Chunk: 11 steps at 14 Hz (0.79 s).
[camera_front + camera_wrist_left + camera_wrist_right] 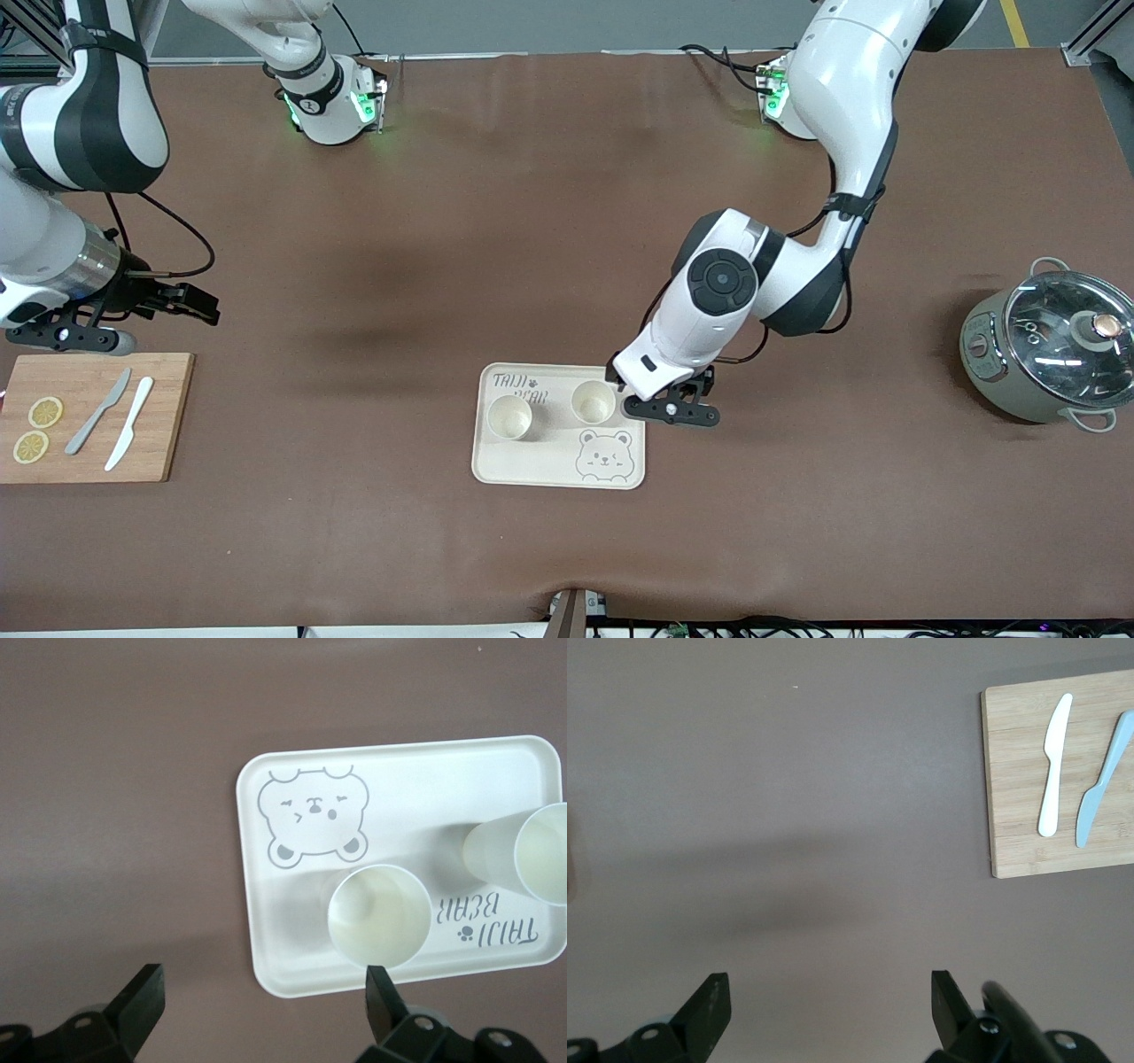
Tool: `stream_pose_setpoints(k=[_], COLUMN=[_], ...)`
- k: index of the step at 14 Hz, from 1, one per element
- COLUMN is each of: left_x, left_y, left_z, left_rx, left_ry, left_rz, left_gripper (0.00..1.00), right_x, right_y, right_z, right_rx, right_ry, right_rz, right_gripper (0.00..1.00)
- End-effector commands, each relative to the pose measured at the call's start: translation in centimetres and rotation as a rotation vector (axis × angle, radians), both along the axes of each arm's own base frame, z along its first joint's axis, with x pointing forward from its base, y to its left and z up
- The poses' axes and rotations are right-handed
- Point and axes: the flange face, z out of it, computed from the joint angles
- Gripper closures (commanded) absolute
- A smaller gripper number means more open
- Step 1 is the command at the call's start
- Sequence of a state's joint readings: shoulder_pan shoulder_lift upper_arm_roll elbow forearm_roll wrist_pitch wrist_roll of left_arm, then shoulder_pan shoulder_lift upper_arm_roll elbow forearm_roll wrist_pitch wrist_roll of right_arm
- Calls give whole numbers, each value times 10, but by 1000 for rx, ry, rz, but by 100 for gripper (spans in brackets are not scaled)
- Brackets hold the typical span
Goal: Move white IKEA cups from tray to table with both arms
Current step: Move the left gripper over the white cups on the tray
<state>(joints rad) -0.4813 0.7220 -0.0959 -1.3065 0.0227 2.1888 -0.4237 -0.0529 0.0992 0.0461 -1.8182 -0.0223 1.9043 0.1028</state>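
Both cups (509, 416) sit upright on the tray (549, 470), mid-table. Left gripper (266, 992) hovers spread just beside the nearer cup (376, 914); right gripper (824, 1005) waits spread over bare table. Cups look light, stiff, slick (pinch across the rim wall).

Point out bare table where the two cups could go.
Widest bare table lies between the cutting board and the tray; more between tray and pot. Crowded beside the tray, under the left end effector.
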Motion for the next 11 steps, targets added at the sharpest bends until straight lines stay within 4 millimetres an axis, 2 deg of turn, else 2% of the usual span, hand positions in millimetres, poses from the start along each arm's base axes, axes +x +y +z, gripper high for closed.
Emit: stream_pose_setpoints(k=[1,5,9,11], left_x=[4,-4,-7,-4], left_y=[-18,-37,-44,-42], left_z=[-24,-45,-56,-60], left_rx=[-2,3,-2,0], left_ry=[-54,-85,-97,-106], left_rz=[17,16,16,22], left_gripper=[0,0,0,0], right_x=[-1,-1,-1,-1], right_y=[0,0,0,0], right_z=[1,1,1,0], right_rx=[-12,-12,-12,-12], right_ry=[-7,-7,-7,-5], right_rz=[11,11,11,11], right_gripper=[0,0,0,0])
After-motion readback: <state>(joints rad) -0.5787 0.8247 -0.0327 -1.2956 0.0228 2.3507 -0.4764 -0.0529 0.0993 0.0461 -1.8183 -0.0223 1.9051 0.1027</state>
